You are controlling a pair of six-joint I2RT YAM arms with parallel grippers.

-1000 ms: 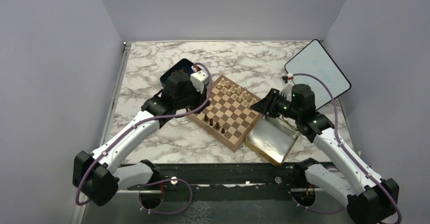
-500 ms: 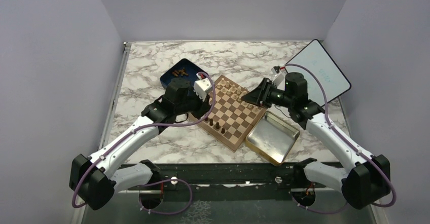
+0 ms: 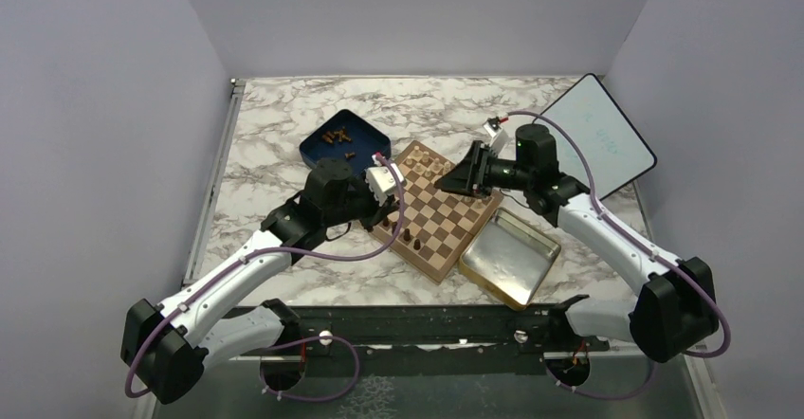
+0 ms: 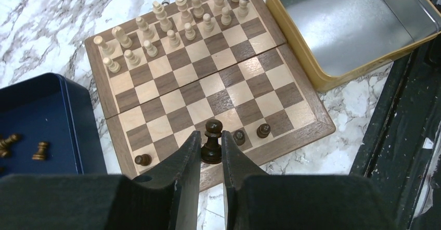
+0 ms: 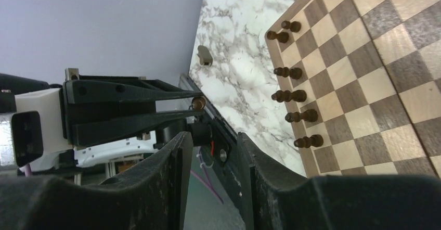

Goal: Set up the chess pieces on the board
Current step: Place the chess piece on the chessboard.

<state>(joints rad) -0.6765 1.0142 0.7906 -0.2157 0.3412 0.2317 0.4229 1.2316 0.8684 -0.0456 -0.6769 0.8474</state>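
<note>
Left gripper (image 4: 210,135) clamps dark chess piece (image 4: 211,142) at board (image 4: 208,84) near edge | right gripper (image 5: 214,139) parted, empty

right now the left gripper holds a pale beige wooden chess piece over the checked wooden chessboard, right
No: the left gripper holds a dark brown wooden chess piece, not a pale beige one, over the checked wooden chessboard. The left wrist view shows it.

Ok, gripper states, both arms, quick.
Left gripper: closed on a dark chess piece.
Right gripper: open, nothing between its fingers.
</note>
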